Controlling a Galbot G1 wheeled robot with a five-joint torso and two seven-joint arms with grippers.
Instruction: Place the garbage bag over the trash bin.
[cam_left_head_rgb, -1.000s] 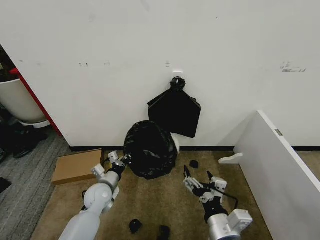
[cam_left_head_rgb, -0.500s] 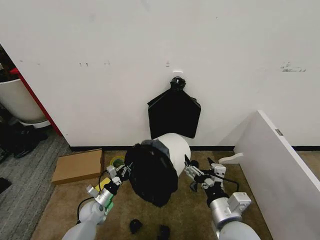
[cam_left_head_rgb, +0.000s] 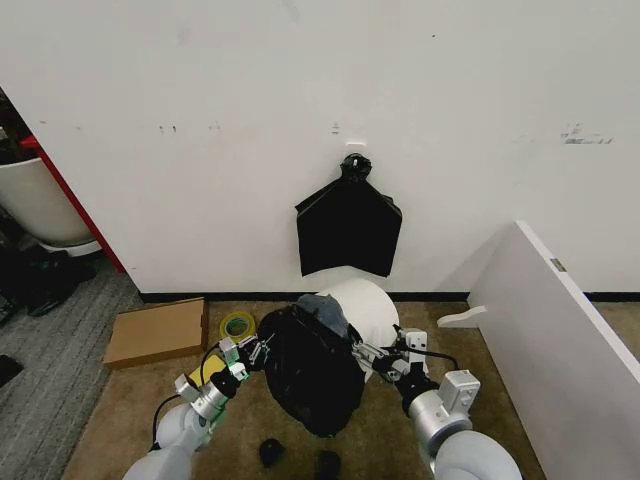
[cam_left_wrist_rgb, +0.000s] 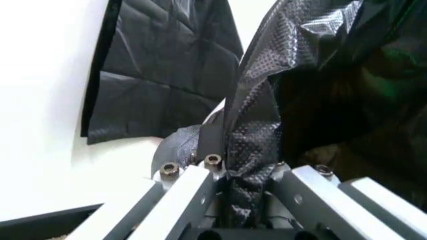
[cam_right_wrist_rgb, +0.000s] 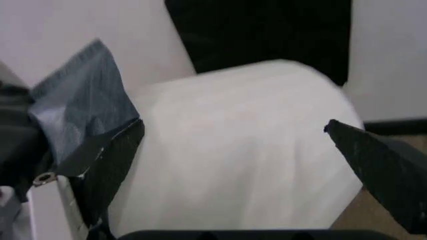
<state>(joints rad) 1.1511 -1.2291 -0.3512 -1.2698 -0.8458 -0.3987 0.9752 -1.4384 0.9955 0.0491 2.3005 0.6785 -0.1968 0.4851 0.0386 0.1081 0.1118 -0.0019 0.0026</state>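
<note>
Since half a second ago, both arms have drawn closer together and the garbage bag (cam_left_head_rgb: 312, 368) has come further off the trash bin (cam_left_head_rgb: 368, 304), baring more of the white pail; a second ago the bag covered it almost fully.

Head view: trash bin tilted, lying toward the wall, its white body showing above and right of the bag. Bag hangs as a dark crinkled mass over the bin's near end, above the carpet floor (cam_left_head_rgb: 120, 410). Left end effector (cam_left_head_rgb: 248, 352) at the bag's left edge, clenched on the plastic. Right end effector (cam_left_head_rgb: 372, 358) at the bag's right side against the bin, fingers spread. Flat black bundle (cam_left_head_rgb: 348, 226) hangs on the wall behind. Cardboard box (cam_left_head_rgb: 156, 331) and tape roll (cam_left_head_rgb: 237, 325) on the floor to the left; small black lumps (cam_left_head_rgb: 270, 452) near the bottom edge.

Left wrist view: left end effector (cam_left_wrist_rgb: 240, 200) pinches a fold of garbage bag (cam_left_wrist_rgb: 267, 100) between its fingers; bundle (cam_left_wrist_rgb: 167, 70) behind.

Right wrist view: right end effector (cam_right_wrist_rgb: 233, 150) released, fingers (cam_right_wrist_rgb: 380, 165) wide apart around the trash bin (cam_right_wrist_rgb: 233, 150); a bag edge (cam_right_wrist_rgb: 87, 110) lies by one finger.
</note>
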